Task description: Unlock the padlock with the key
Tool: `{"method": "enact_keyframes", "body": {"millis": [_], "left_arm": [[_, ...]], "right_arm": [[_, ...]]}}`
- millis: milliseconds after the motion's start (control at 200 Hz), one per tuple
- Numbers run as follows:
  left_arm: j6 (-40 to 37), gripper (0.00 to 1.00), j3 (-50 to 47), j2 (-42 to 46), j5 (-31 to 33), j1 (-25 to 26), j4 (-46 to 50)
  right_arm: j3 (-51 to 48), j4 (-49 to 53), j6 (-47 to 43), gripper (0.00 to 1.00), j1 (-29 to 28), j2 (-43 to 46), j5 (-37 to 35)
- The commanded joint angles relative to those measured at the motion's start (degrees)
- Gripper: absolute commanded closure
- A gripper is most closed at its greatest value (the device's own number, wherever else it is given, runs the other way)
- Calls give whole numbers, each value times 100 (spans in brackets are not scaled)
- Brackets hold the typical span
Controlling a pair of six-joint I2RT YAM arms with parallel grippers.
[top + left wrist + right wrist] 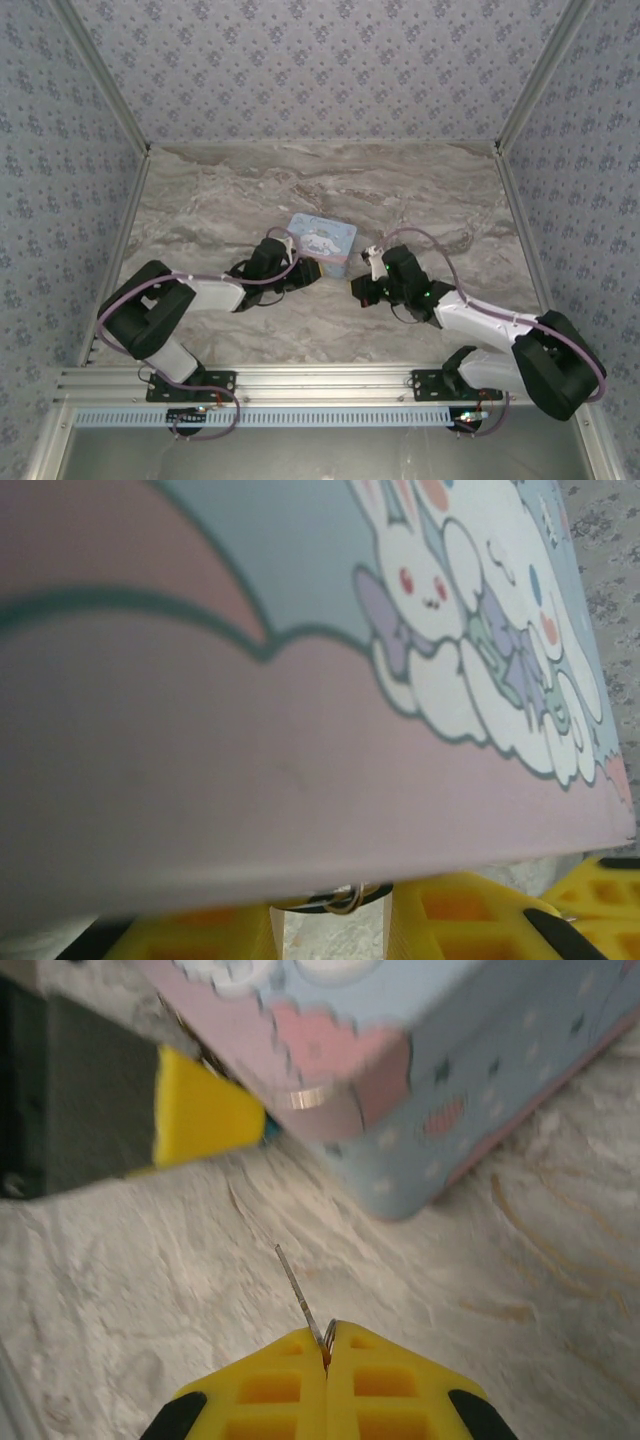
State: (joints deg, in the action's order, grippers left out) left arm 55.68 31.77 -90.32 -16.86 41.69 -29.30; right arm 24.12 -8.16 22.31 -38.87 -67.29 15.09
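Top view: my L gripper point(297, 275) lies at the near-left edge of the tin point(323, 243). My R gripper point(363, 287) lies just beside the tin's near-right corner, apart from it. Both sit low over the marble table point(230, 190). R wrist view: my R fingers are closed tight, pads together, pinching the key point(298, 1285). The key is a thin dark metal sliver that sticks out fwd and slightly left from btw the tips. Its free end hangs over the table, short of the tin and not touching it. Same view: a tiny teal speck, taken as the padlock point(270, 1132), sits at the tin's lower corner. It is just beside one yellow finger point(205, 1110) of my L gripper and below a small silver tab point(305, 1097) on the tin's rim. It is too small and blurred to show shackle or keyhole. L wrist view: the tin's pastel cartoon lid sits very close above my L fingers, which stand a little apart w/ marble visible in the gap. A thin wire loop point(346, 898) shows at the tin's edge btw the tips. I cannot tell whether the L fingers grip anything.
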Motion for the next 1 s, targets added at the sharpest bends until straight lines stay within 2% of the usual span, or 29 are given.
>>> {"method": "enact_keyframes", "body": {"millis": [0, 235, 600, 994], "left_arm": [[353, 74, 326, 265, -40, 105, 188], [625, 74, 378, 399, -30, 128, 328], [807, 74, 443, 402, -123, 137, 341], [747, 73, 517, 373, -203, 138, 460]], "right_arm": [[-126, -326, -374, 100, -262, 101, -728], [-351, -1146, -477, 100, -671, -145, -1164], [-93, -1792, -726, 100, -762, -901, -1167], [-4, -2066, -780, 100, -775, -1246, -1211]]}}
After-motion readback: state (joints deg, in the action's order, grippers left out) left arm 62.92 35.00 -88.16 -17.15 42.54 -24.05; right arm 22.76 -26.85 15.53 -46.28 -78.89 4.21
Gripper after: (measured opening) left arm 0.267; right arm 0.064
